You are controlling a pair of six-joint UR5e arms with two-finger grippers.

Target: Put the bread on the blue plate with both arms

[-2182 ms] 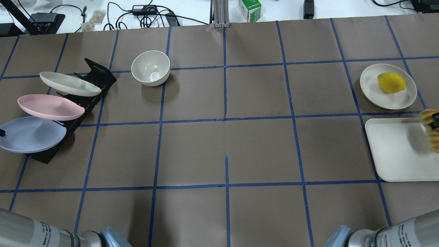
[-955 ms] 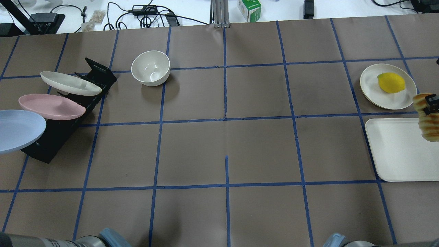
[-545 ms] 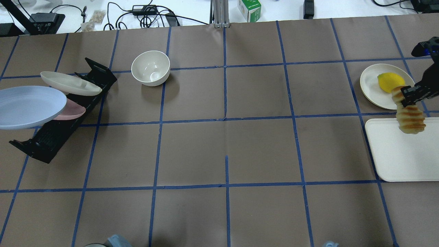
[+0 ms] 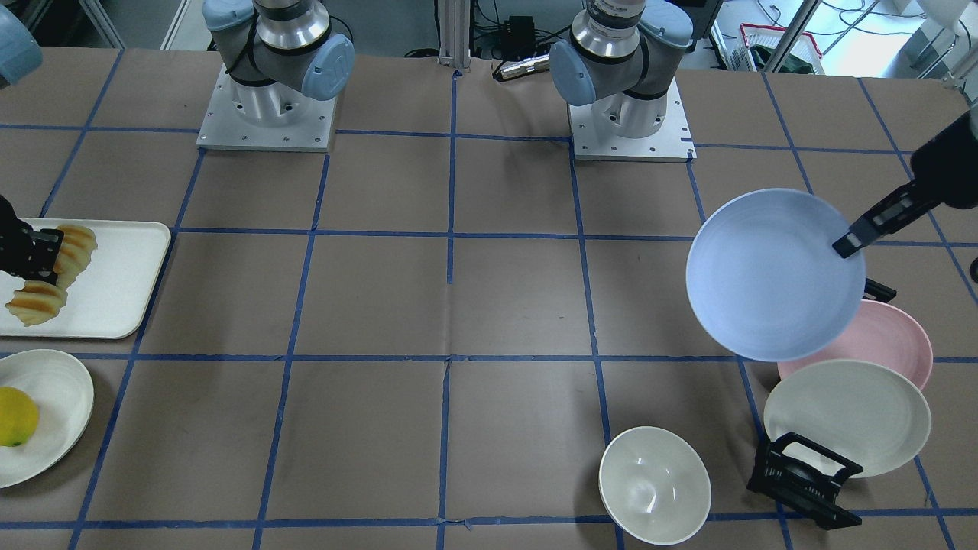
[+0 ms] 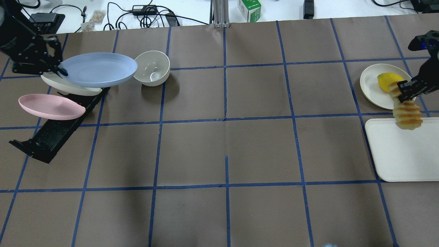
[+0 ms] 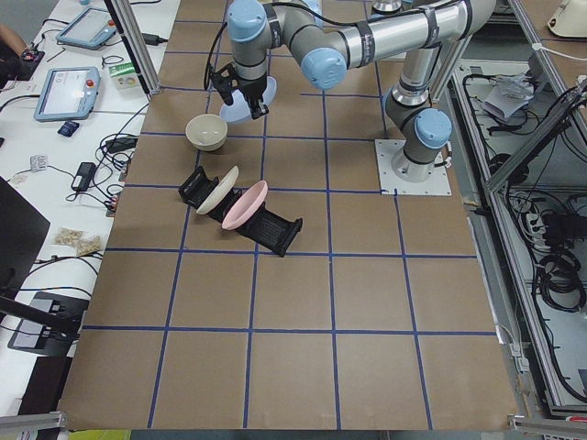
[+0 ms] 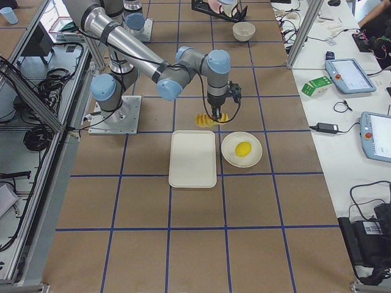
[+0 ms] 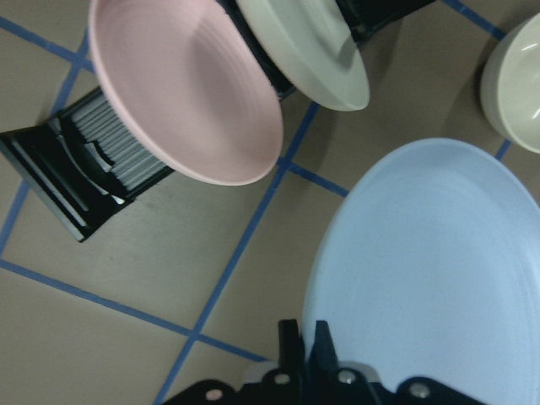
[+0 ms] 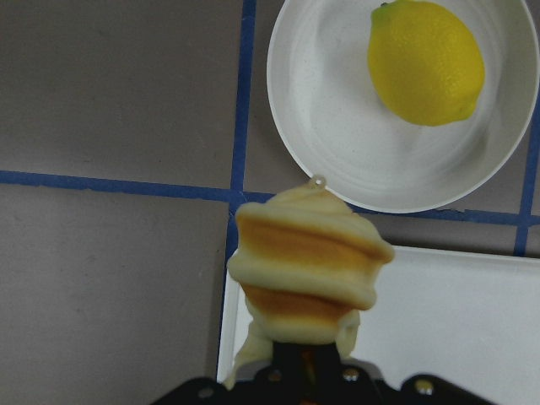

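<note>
The blue plate (image 5: pixel 97 69) is in the air, held by its rim in my left gripper (image 5: pixel 61 71), which is shut on it. It hangs above the off-white plate and next to the bowl. It also shows in the front view (image 4: pixel 772 275) and the left wrist view (image 8: pixel 439 270). The bread (image 5: pixel 407 115), striped orange and pale yellow, is held level by my right gripper (image 5: pixel 401 92), which is shut on its middle. It is above the far edge of the white tray, beside the lemon's plate. The right wrist view shows the bread (image 9: pixel 308 270) too.
A black rack (image 5: pixel 48 137) at the left holds a pink plate (image 5: pixel 51 107) and an off-white plate (image 5: pixel 68 87). A white bowl (image 5: pixel 152 68) stands right of them. A lemon (image 5: pixel 387 80) lies on a white plate (image 5: pixel 370 85). A white tray (image 5: pixel 398 154) lies at the right.
My left gripper has lifted the blue plate out of the rack and carried it far and right, toward the bowl. My right gripper has raised the bread off the tray and moved it inward.
</note>
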